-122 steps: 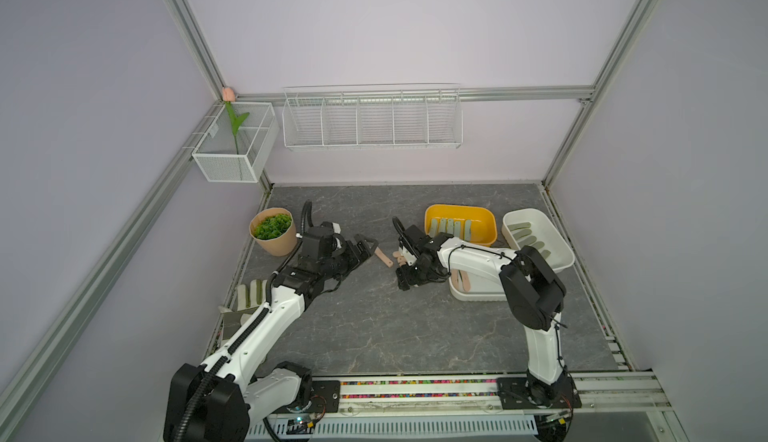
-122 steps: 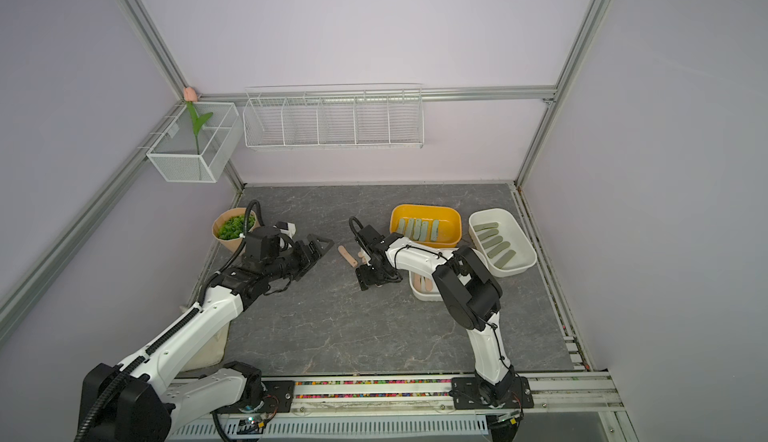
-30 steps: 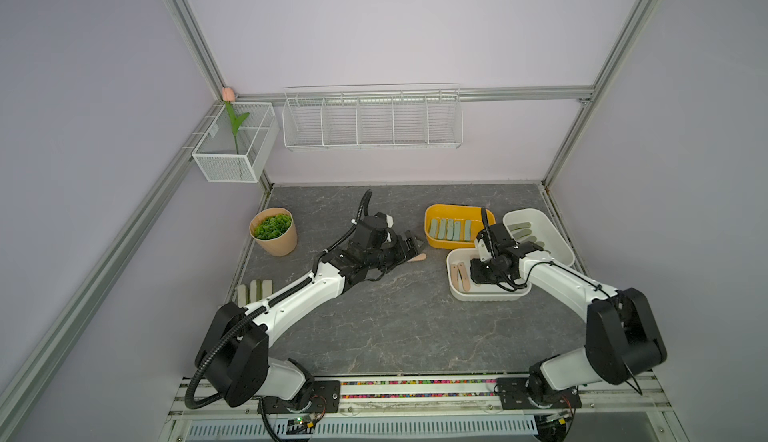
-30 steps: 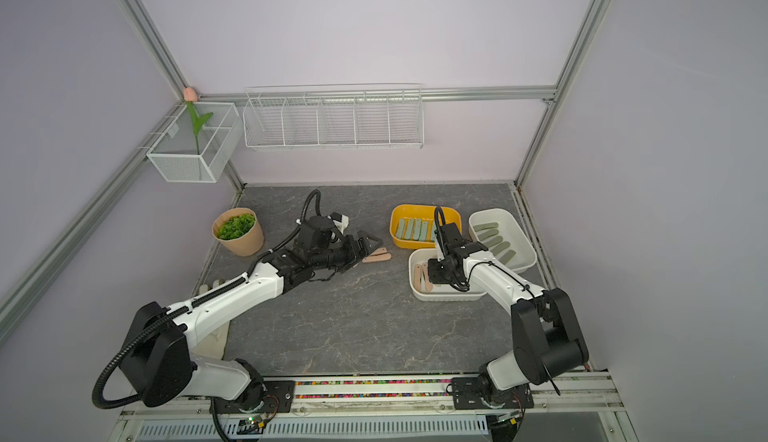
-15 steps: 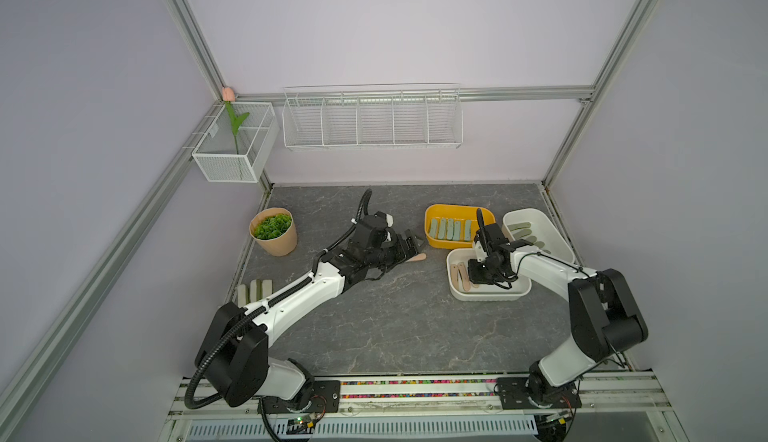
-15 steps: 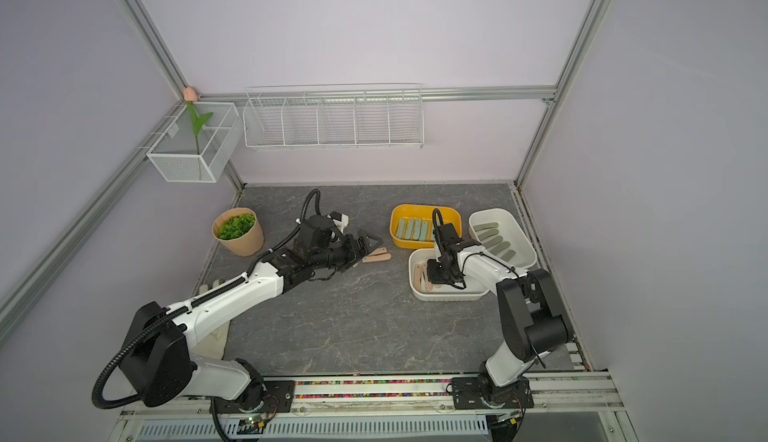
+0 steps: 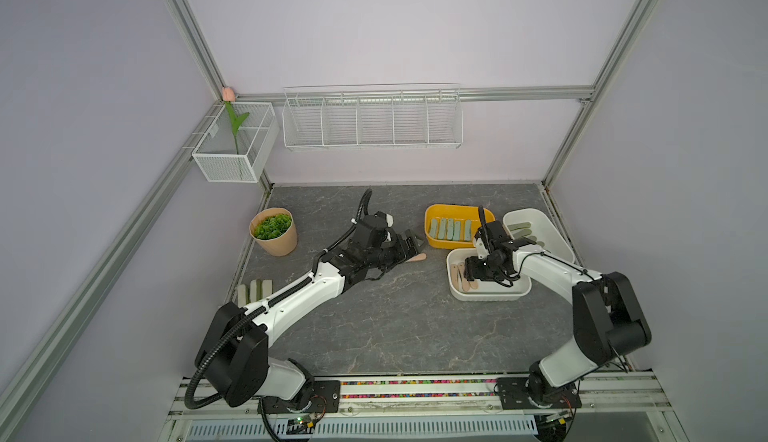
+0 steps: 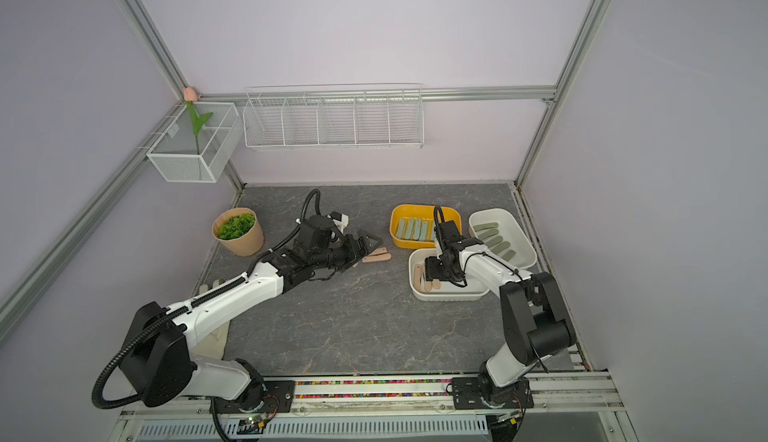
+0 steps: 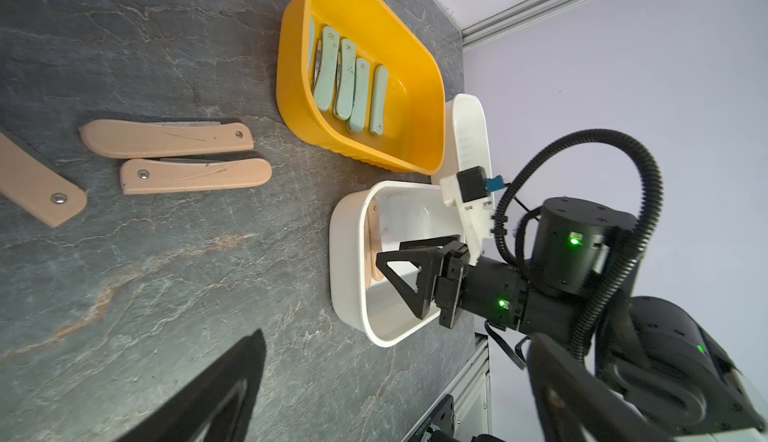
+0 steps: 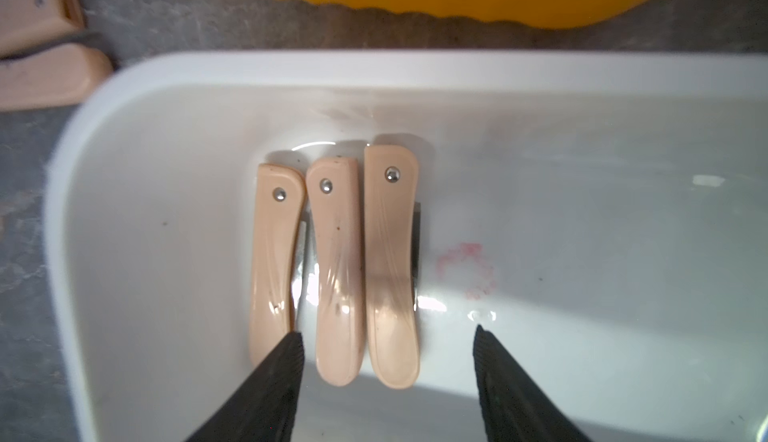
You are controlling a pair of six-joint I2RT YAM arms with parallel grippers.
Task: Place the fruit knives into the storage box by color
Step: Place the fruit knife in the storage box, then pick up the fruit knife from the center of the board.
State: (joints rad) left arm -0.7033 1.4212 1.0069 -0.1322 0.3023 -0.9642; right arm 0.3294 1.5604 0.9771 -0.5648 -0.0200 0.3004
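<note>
The right pincer [image 10: 387, 331] hung inside the near white plastic tub [image 10: 291, 66], its two black ribbed fingers [image 10: 266, 386] spread apart and pinching nothing. Beneath them three peach-pink folded knives [image 10: 336, 269] lay side by side on the tub floor at its left end. One fingertip covered the near end of the leftmost knife. In both top views the pincer and its wrist hid part of that row.

The left pincer [image 8: 368, 248] was well above the grey slate-patterned tabletop [image 8: 353, 327] near mid-table, jaws also spread and empty. It was not touching the surface. In the left wrist view its fingers were cut off by the frame edge, and one was blurred.

Just right of it two loose peach-pink knives [image 9: 187, 157] lay on the tabletop, touching along their lengths. A third loose knife [image 9: 33, 186] ran out of frame.

Beyond the near tub, a yellow plastic tub [image 9: 415, 86] held a row of mint-teal knives [image 9: 349, 82], overlapping too much for a sure count. At far right a second white tub [image 8: 519, 228] held olive grey-green knives [image 8: 494, 240], partly screened by the right arm in a top view.

At the left table edge a pale striped glove [image 7: 254, 290] lay mostly under the left arm. A kraft-paper pot of green leaves [image 7: 274, 232] stood far left.
</note>
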